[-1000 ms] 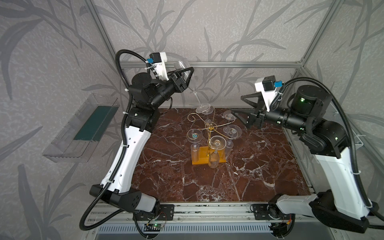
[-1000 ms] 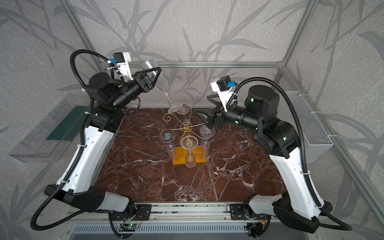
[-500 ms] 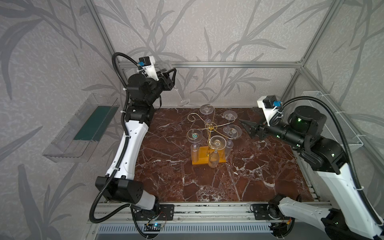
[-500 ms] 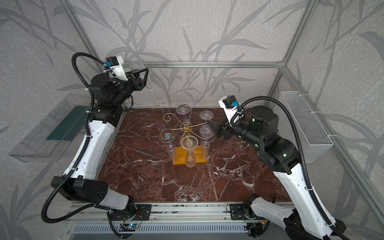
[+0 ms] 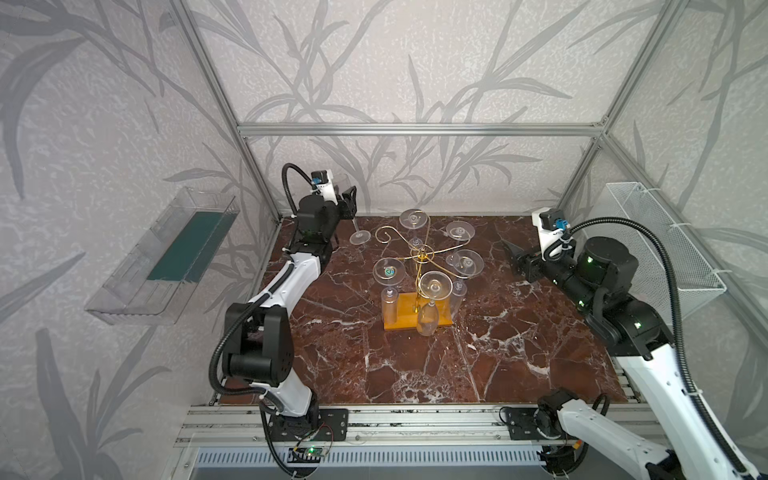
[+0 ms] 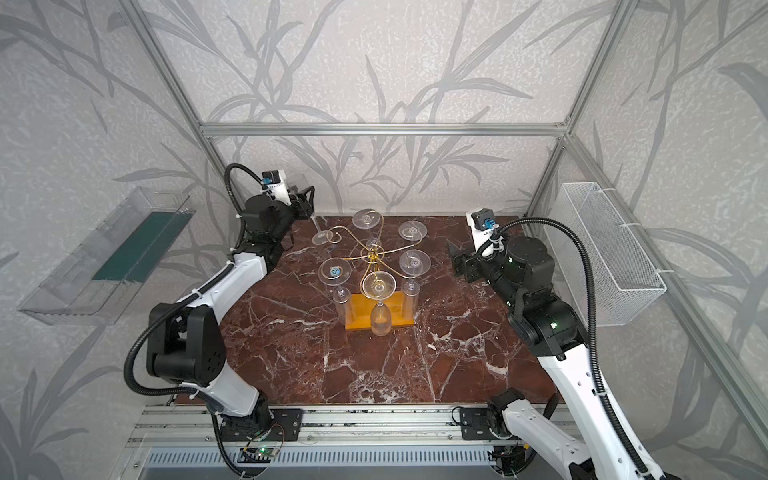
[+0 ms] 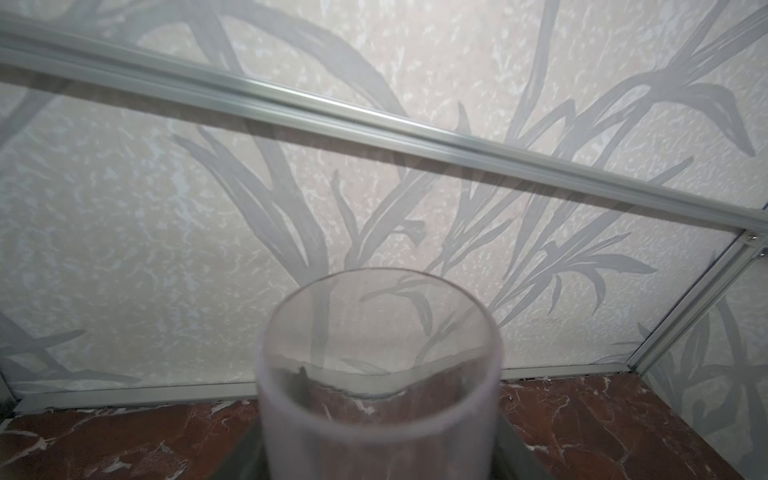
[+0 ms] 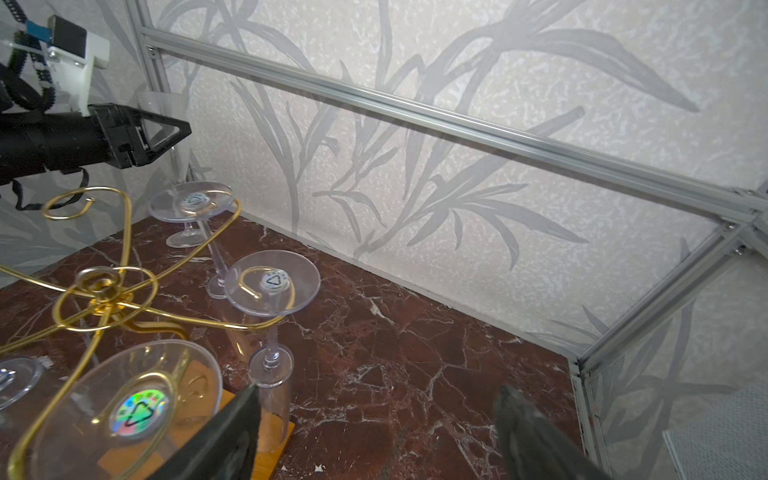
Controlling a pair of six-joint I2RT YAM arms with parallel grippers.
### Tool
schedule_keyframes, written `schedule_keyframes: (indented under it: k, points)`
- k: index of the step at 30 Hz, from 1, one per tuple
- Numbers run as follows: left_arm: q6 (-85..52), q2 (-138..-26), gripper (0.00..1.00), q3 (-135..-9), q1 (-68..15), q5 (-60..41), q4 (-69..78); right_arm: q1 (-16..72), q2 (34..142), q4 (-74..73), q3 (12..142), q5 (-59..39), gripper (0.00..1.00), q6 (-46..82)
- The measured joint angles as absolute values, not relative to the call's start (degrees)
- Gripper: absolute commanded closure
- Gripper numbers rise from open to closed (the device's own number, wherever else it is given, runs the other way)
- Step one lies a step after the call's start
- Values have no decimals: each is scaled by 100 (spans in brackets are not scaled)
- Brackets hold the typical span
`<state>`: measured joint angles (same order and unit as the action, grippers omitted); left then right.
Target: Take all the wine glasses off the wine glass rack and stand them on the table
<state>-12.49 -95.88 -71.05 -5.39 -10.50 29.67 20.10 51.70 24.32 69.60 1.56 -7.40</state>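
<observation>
At the rear-left corner of the table (image 5: 415, 374), the wine glass (image 5: 359, 237), off the wine glass rack (image 5: 420, 254), is coming down upright, its bowl clamped in the left gripper (image 5: 348, 203). The right gripper (image 5: 513, 255), jaws apart and empty, has backed away — likely only lowering the glass to the table and releasing it remain.

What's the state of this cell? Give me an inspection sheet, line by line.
Surface: red-brown marble tabletop, no spills seen.
Job's things: wine glass rack carries five hanging glasses, one back arm empty; sixth wine glass upright near the back-left corner.
Clutter: nothing seen.
Grippers: left gripper shut on that wine glass's bowl; right gripper open, beside the rack.
Cables: black conduits loop over both arms, snagging nothing.
Surroundings: clear bin on left wall, wire basket on right wall.
</observation>
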Motion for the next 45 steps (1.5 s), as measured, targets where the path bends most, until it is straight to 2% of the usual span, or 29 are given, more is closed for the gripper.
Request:
schedule_keyframes:
  k: [14,24,40,45]
  points:
    - [-760,-11052,62,-6189,-703,-816,5610,1391,5196,2053,6440,102,14,-554]
    - [-10,-11260,63,-5839,-1066,-644,6372,1304,5207,2027,6388,82,14,-554]
    - [261,-11867,63,-5714,-1162,-60,7199,1162,5207,2001,6259,-106,14,-554]
    - [336,-11942,60,-5708,-1216,78,7371,1140,5216,1990,6250,-152,14,-539]
